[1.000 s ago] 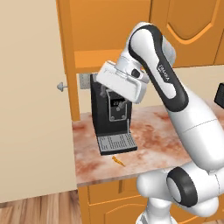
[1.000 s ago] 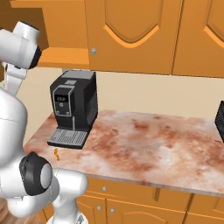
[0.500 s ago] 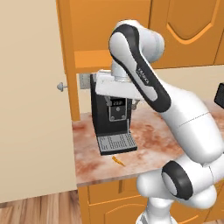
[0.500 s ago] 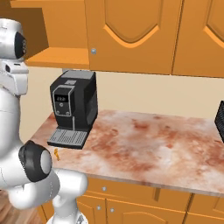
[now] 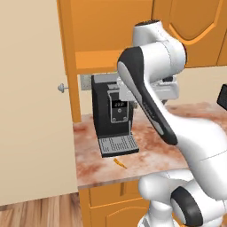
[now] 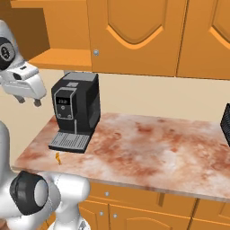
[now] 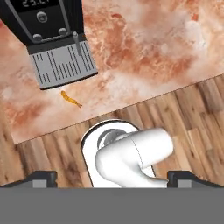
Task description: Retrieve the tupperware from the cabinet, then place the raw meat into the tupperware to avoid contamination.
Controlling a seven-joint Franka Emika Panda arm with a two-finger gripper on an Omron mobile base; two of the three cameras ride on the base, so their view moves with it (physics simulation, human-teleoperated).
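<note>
While the claw [image 6: 28, 101] hangs with jaws apart above the counter's [image 6: 148, 148] left edge, the raw meat [image 7: 71, 99] lies near its front rim.

smooth orange wood cabinet [image 6: 134, 36], mottled polished stone counter [image 6: 148, 148], matt black plastic coffee machine [image 6: 76, 108].

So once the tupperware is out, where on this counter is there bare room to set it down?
The widest free patch is the marble counter to the right of the coffee machine, running to the dark appliance at the far right edge. The left end is crowded: the machine's drip tray and the raw meat just in front leave a narrow strip.
</note>
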